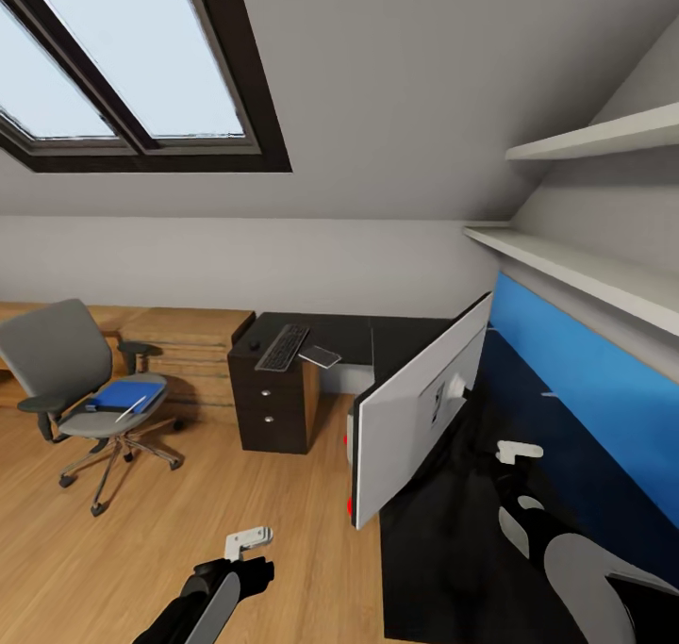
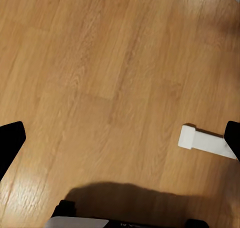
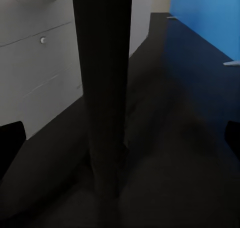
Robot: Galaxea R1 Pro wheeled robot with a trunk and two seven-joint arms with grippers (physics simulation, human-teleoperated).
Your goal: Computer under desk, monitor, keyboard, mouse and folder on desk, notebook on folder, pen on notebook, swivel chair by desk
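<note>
While the right gripper (image 1: 517, 453) hangs open over the desk (image 1: 443, 540) behind the monitor (image 1: 420, 408), the left gripper (image 1: 248, 540) is open above the floor (image 1: 189, 531).

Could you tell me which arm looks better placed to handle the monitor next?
Probably the right: its claw hangs over the desk just behind the monitor, whose stand fills its wrist view. The left claw is over bare floor.

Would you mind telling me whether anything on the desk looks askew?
The monitor stands with its white back to the blue back panel and its screen facing the room, so it looks turned the right way.
</note>
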